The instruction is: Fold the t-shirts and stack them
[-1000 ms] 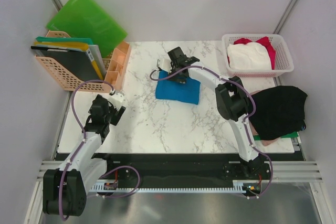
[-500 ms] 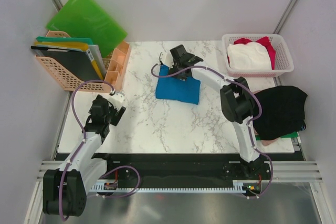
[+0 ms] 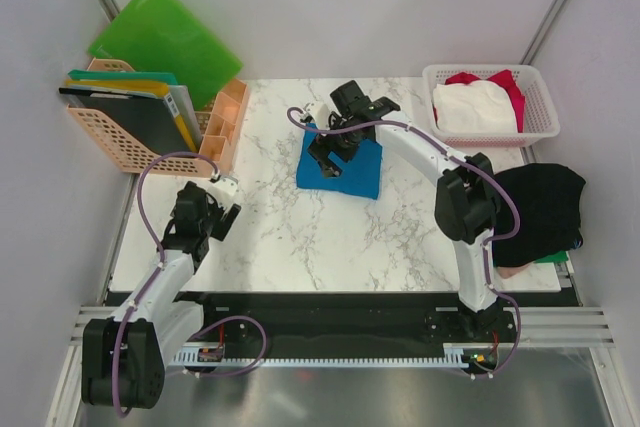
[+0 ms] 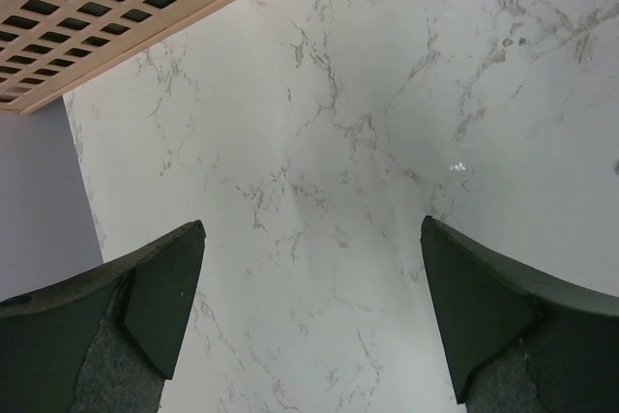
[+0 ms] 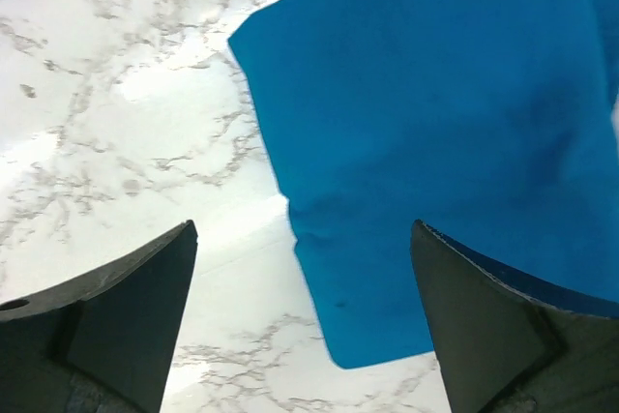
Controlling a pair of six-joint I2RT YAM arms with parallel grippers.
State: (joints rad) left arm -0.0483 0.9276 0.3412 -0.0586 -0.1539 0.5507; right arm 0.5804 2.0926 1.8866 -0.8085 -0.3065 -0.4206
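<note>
Your right gripper (image 5: pixel 302 244) has its jaws wide apart and holds nothing. In the right wrist view the 2 fingers (image 5: pixel 126 316) straddle the near-left edge of the blue t-shirt (image 5: pixel 435 123), which lies flat on the worktop (image 3: pixel 300 237) below them. Cloth runs under the right finger and bare marble under the left. The shirt sits as a compact rectangle near the middle of the far edge, so you look to be between its last fold and its move to the stack.

For the next move, come down on that edge and pinch all layers together so the fold doesn't spill. Then carry it toward the black t-shirt (image 3: pixel 535 212) piled at the right edge.

Your left gripper (image 4: pixel 311 239) is also spread wide and empty, over bare marble near the left edge, well apart from the shirt.

The white t-shirt (image 3: pixel 475 107) and red t-shirt (image 3: pixel 507 82) wait in the basket (image 3: pixel 490 136) at the far right corner.
</note>
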